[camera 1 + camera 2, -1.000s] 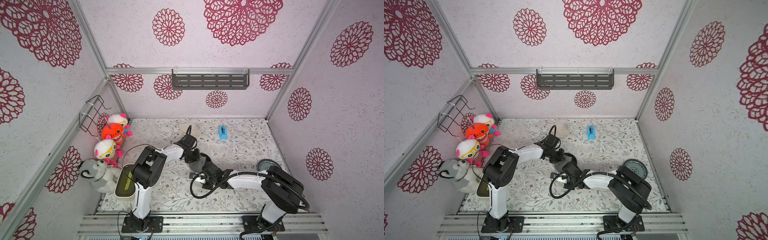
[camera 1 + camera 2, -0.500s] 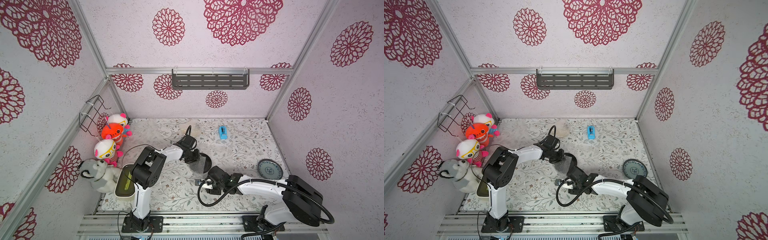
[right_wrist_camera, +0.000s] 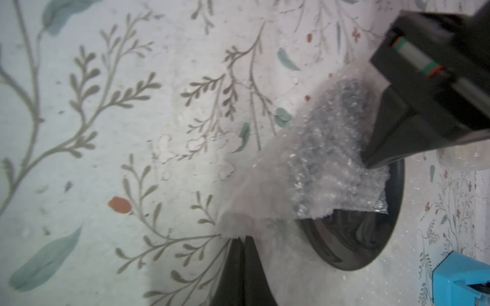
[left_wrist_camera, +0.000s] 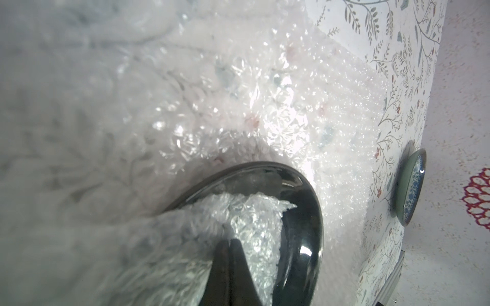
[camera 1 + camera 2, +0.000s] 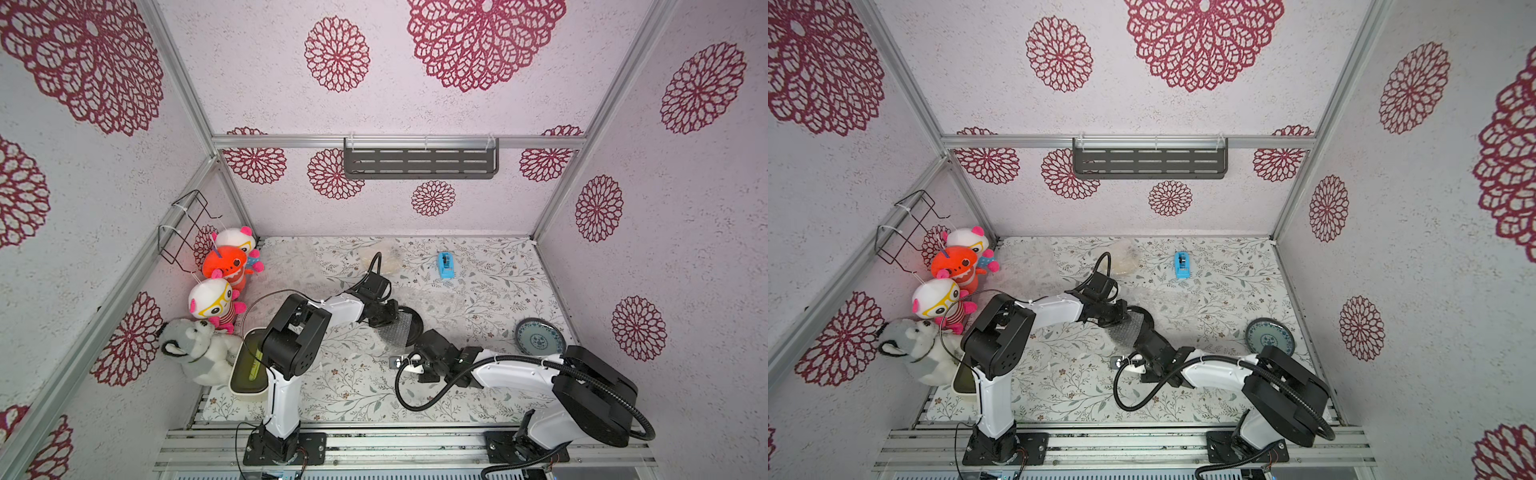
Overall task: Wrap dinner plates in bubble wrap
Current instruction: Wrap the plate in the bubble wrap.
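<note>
Pinching bubble wrap [image 4: 252, 212], left hand [image 4: 230, 240] closed.

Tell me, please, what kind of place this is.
Probably a robot test cell dressed like a home, not a real room: wallpapered panels held in an aluminium frame, two robot arms bolted to a metal rail at the edge of the table, and plush toys set in one corner.

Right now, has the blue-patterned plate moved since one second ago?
No. The blue-patterned plate lies at the same spot near the right wall.
</note>
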{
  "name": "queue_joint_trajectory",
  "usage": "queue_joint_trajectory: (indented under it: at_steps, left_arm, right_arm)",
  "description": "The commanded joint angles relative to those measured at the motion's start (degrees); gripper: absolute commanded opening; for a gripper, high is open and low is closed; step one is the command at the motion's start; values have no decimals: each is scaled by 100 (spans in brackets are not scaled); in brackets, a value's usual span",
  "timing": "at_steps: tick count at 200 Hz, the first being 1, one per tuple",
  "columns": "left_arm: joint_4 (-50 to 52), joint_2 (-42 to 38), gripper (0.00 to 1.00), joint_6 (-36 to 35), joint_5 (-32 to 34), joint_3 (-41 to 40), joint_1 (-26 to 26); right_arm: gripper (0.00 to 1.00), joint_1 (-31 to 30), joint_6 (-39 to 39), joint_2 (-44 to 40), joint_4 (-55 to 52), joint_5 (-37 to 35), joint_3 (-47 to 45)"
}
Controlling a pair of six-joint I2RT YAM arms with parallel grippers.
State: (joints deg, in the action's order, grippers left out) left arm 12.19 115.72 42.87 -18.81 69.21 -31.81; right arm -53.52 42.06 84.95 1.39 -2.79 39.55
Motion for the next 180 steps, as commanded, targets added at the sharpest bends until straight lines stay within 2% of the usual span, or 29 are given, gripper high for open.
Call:
queue_joint_trajectory:
  at_steps: [1, 71, 126, 180]
  left_arm:
    - [611, 286, 0, -330, 194, -300, -13]
    - [518, 220, 0, -763, -125, -285, -2]
    - [-51, -259, 23, -1091, -762, -549, 47]
    - [-816, -1007, 50, -1349, -1350, -1125, 182]
  right_arm:
    - [0, 310, 410, 73, -16, 573, 432]
    - [0, 1171, 1310, 1178, -504, 1305, 1545]
    - [0, 1517, 1357, 1875, -865, 1780, 2027]
    - [0, 1537, 1230, 1962, -903, 1880, 2022]
